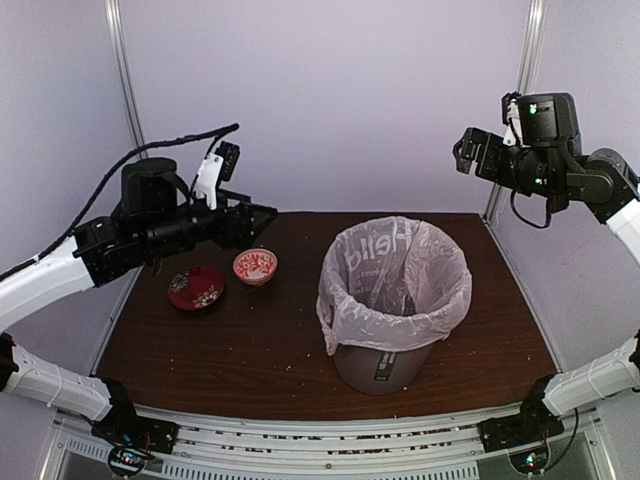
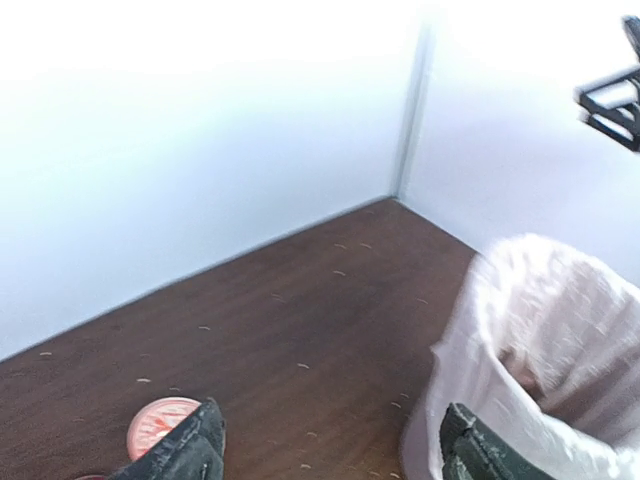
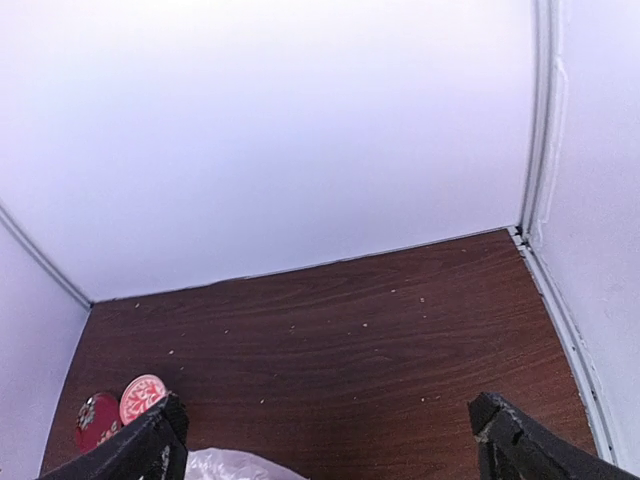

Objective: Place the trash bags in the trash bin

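The right gripper (image 1: pixel 465 152) is found spread wide and empty, held high above the table (image 1: pixel 260 350). The left gripper (image 1: pixel 258 217) is likewise parted, with nothing between its fingers, and hovers near two red bowls (image 1: pixel 196 287) (no part of the task). The trash bag (image 1: pixel 440 300) is seen lining the trash bin (image 1: pixel 385 365), its edge folded over the rim. Insertion is judged complete, which would explain why both arms stand clear.

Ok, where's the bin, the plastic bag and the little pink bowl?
trash bin (image 1: pixel 415 366): top external view, bare grey wall under the bag.
plastic bag (image 1: pixel 350 310): top external view, part folded over the bin's left side.
pink bowl (image 1: pixel 255 265): top external view, its patterned inside.
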You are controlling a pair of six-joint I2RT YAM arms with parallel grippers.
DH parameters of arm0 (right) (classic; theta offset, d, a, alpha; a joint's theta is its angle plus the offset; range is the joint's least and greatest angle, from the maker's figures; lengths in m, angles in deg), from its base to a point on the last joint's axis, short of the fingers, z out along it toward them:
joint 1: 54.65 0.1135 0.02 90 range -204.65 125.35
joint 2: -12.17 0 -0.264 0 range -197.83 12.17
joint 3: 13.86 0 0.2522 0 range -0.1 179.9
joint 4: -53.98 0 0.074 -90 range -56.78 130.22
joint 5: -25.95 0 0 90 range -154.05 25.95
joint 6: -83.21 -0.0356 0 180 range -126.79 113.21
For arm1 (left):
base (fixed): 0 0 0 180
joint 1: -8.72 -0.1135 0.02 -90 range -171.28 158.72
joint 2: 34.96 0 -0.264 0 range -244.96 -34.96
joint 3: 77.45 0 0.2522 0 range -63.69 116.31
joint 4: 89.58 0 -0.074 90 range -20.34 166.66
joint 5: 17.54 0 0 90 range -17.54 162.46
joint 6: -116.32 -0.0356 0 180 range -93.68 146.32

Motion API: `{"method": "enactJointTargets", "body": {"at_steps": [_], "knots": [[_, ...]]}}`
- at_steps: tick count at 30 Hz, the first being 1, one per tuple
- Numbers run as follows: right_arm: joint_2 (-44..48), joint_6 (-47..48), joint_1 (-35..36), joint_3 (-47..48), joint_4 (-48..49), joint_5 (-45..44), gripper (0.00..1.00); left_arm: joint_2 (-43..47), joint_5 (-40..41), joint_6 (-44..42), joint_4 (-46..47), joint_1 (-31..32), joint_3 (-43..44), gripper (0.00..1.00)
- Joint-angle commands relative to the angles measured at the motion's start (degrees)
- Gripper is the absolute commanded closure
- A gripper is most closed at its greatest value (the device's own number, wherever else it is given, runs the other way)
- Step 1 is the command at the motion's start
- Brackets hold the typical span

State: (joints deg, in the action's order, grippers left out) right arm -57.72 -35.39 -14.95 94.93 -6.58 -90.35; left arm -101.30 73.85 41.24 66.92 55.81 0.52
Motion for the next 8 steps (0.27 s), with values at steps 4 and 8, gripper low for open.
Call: {"method": "enactJointTargets", "body": {"at_steps": [4,8], "knots": [[0.4,-4.4,-0.3,-5.7,1.1,-10.6,0.0,-6.6,26.6,-6.2,-14.7,-0.3,17.6,0.24],[1.9,-4.1,-0.4,-10.3,4.9,-8.2,0.0,-6.3,26.8,-6.2,-14.2,-0.3,17.5,0.24]]}}
